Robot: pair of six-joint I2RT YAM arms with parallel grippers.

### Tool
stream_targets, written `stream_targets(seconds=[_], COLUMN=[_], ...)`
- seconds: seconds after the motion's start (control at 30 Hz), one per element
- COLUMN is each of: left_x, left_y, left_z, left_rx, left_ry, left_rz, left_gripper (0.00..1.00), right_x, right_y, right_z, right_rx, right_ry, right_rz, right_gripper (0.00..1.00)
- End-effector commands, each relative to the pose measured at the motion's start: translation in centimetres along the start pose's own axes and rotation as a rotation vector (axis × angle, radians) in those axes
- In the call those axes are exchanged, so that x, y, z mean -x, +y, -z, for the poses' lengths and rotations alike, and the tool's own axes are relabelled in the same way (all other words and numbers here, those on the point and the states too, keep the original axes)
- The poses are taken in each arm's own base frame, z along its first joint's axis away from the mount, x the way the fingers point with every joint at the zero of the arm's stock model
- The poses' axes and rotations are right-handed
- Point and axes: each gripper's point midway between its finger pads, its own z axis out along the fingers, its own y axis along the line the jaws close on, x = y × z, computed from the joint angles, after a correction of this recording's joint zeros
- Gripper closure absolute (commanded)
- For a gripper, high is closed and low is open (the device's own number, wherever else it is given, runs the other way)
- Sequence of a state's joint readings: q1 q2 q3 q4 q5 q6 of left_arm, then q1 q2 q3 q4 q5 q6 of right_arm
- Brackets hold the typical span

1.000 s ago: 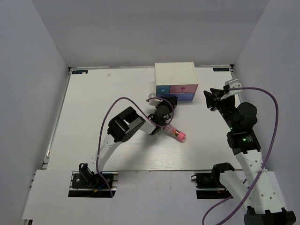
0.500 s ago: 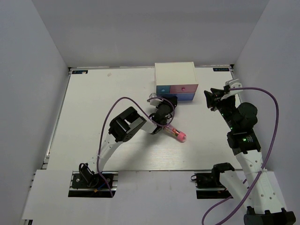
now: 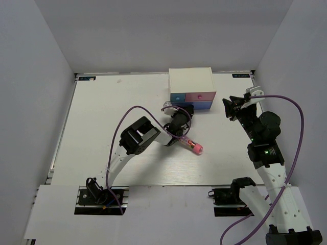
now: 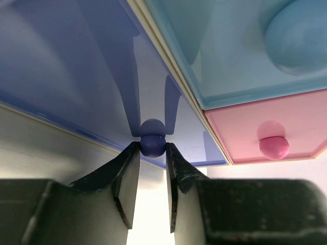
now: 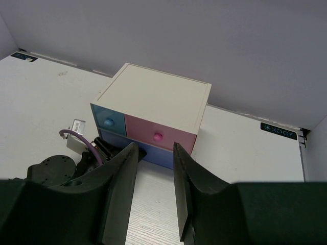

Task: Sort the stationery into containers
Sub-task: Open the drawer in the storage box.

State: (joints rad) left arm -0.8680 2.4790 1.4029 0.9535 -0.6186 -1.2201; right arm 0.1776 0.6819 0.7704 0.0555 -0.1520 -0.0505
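Observation:
The white cabinet [image 3: 190, 80] stands at the back of the table, with a light blue drawer [image 3: 177, 96], a pink drawer [image 3: 200, 96] and a violet-blue drawer [image 3: 203, 105] below them. My left gripper [image 3: 185, 108] is at the violet-blue drawer; in the left wrist view its fingers [image 4: 152, 149] are shut on that drawer's round knob [image 4: 152, 143]. The drawer looks closed. A pink-and-clear tube [image 3: 192, 146] lies on the table just to the front right of the left wrist. My right gripper [image 3: 228, 109] is open and empty, right of the cabinet [image 5: 153, 97]. The markers and the roll are out of view.
The pink drawer's knob [image 4: 274, 146] and the light blue drawer front [image 4: 230, 56] are right beside the left fingers. The purple cable [image 3: 127, 115] loops over the left arm. Grey walls enclose the table on three sides.
The left arm's elbow has shifted very slightly to the right; the gripper stays at the violet-blue drawer's knob. The right arm has not moved.

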Motion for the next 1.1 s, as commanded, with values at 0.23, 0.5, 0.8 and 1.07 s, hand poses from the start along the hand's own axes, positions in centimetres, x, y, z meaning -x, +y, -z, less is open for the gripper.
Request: stream_targets(seconds=[0.23, 0.5, 0.8, 1.07], left_x=[0.2, 0.1, -1.6, -2.2], left_y=[-0.3, 0.2, 0.5, -0.2], left_z=[-0.1, 0.9, 3.8, 6.0], left_rx=[0.007, -0.001, -0.026, -0.049], left_ry=[-0.015, -0.008, 0.056, 0.09], left_rz=[-0.008, -0.005, -0.027, -0.041], left_gripper=[0.76, 0.79, 0.79, 0.79], right_x=[1.4, 1.3, 1.1, 0.7], right_y=[-0.3, -0.3, -0.2, 0.1], right_z=[0.0, 0.0, 0.0, -0.2], right_rx=[-0.019, -0.019, -0.01, 0.007], right_ry=[-0.059, -0.056, -0.051, -0.036], right_rz=[0.001, -0.001, -0.005, -0.018], right_gripper=[0.6, 0.6, 0.6, 0.6])
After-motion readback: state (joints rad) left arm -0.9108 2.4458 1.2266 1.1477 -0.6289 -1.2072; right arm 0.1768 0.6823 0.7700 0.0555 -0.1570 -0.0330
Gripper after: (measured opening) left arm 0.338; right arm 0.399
